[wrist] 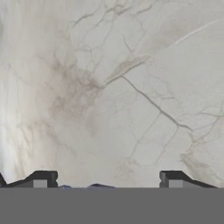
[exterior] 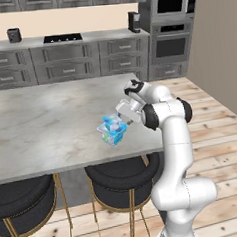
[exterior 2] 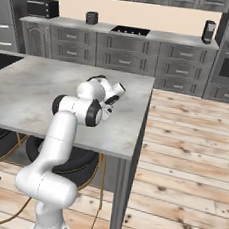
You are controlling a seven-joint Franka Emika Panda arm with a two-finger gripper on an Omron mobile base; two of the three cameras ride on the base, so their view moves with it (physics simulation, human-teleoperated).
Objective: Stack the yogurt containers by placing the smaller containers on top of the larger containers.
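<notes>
On the marble island counter [exterior: 46, 125], near its front right edge, the larger squarish blue-and-white yogurt pack [exterior: 113, 137] stands. The smaller light-blue cup [exterior: 109, 122] shows right above and behind it; I cannot tell whether it rests on the pack or just beyond it. My gripper [exterior: 117, 120] reaches down from the right, close against the small cup. In the hand view the gripper [wrist: 107, 180] is open, its dark fingertips [wrist: 41, 179] far apart over bare marble. A thin blue sliver [wrist: 89, 187] of a container shows low between them.
Two black round stools [exterior: 122, 178] with gold legs stand under the counter's front edge. The counter's right edge [exterior 2: 145, 115] drops to wooden floor. Grey cabinets, a cooktop [exterior: 62, 38] and wall ovens [exterior: 171, 36] line the far wall.
</notes>
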